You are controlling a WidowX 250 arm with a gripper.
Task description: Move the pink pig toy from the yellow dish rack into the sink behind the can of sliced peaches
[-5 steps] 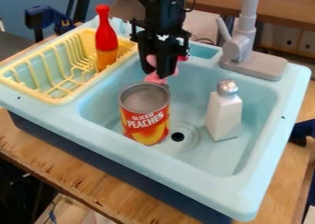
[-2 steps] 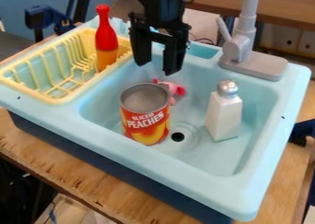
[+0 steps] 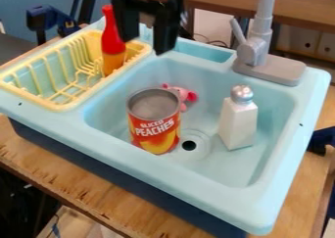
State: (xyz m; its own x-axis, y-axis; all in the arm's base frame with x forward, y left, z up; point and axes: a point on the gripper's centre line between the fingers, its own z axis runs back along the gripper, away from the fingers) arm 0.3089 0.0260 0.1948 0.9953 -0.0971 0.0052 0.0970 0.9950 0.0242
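**Black claw wide open up top, pink toy sitting in the sink behind the peach can**

So the black two-finger robot gripper (image 3: 146, 44) was up near the top of the view, over the back edge of the light blue plastic toy sink (image 3: 190, 189). Its fingers were spread well apart, and you could see background through the gap. The closest thing to it was the tall red bottle with the orange lower part (image 3: 112, 43). One finger overlapped the bottle's edge from this angle, but I couldn't tell if they were touching.

The small pink toy with darker pink bits (image 3: 186, 94) was down in the basin, towards the back. It sat just behind the red and yellow peach can with the grey metal top (image 3: 155, 129), and the can stood upright. Right beside the can was the round drain with a dark hole (image 3: 188, 145).

Over on the right of the basin stood a white, four-sided shaker with a silver domed cap (image 3: 238, 122). The grey toy faucet (image 3: 254, 52) rose from the back rim behind it.

Off to the left, the pale yellow plastic dish rack (image 3: 64, 106) was set into the sink top, and that red bottle stood upright at its back right corner. The whole lot was on a light brown wooden table (image 3: 39, 156).
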